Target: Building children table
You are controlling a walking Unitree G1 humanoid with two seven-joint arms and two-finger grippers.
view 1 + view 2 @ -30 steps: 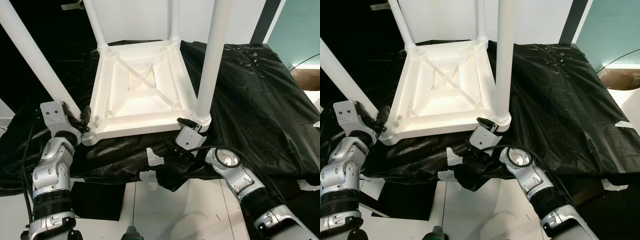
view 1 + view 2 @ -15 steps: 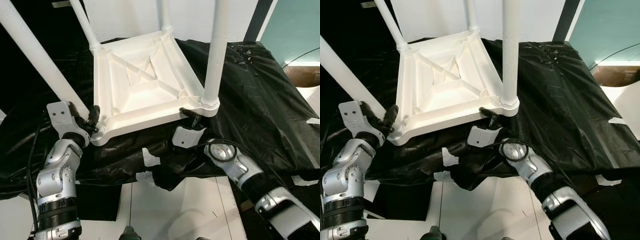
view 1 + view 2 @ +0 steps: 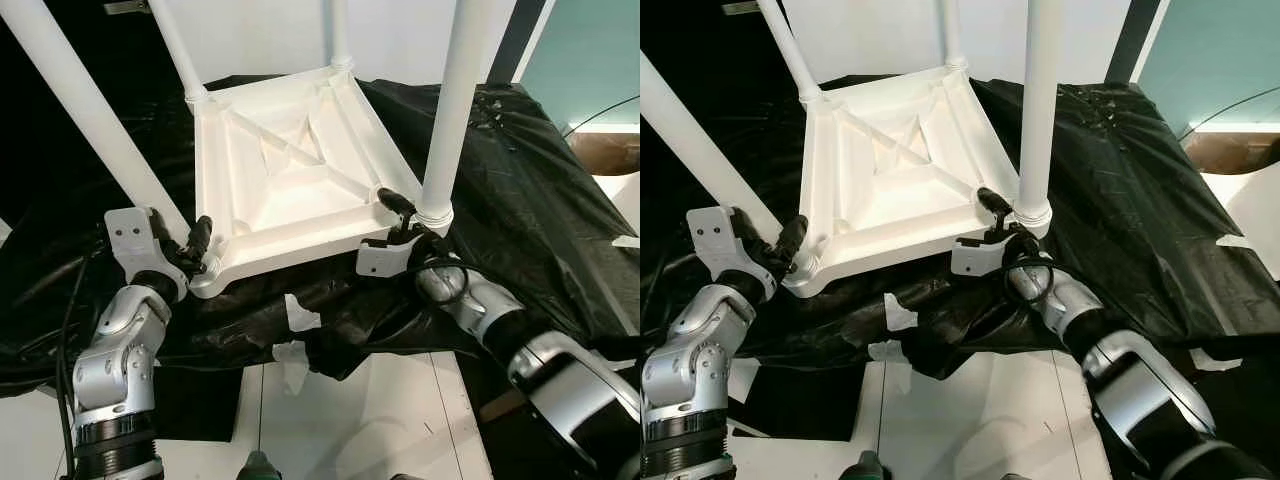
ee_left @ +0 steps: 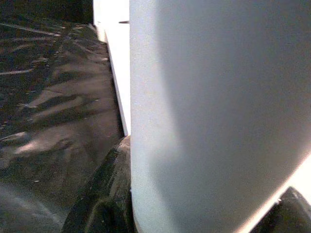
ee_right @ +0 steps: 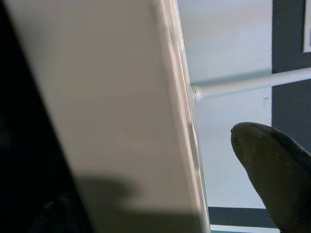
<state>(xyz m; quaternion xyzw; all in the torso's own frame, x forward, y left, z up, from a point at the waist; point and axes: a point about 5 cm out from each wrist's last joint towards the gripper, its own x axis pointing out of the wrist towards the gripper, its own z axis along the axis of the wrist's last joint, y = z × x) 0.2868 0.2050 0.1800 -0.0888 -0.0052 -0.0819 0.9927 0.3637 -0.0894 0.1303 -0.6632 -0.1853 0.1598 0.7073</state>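
A white children's table (image 3: 290, 180) lies upside down on a black plastic sheet (image 3: 530, 210), its four legs pointing up. My left gripper (image 3: 195, 250) is shut around the near left corner, at the foot of the slanting leg (image 3: 90, 110). In the left wrist view that leg (image 4: 204, 107) stands between the black fingers (image 4: 104, 199). My right gripper (image 3: 395, 215) is open around the near rim, right beside the near right leg (image 3: 450, 110). In the right wrist view the white rim (image 5: 121, 121) stands clear of the finger (image 5: 272, 165) in view.
The black sheet covers a low platform whose front edge drops to a white floor (image 3: 350, 420). Pieces of white tape (image 3: 300, 312) hold the sheet at the front. A brown box (image 3: 600, 150) stands at the far right. A white wall rises behind the table.
The table has turned on the sheet: its near right corner swung away from me and the near left corner came closer. Both grippers moved with it, the right one rising to the rim.
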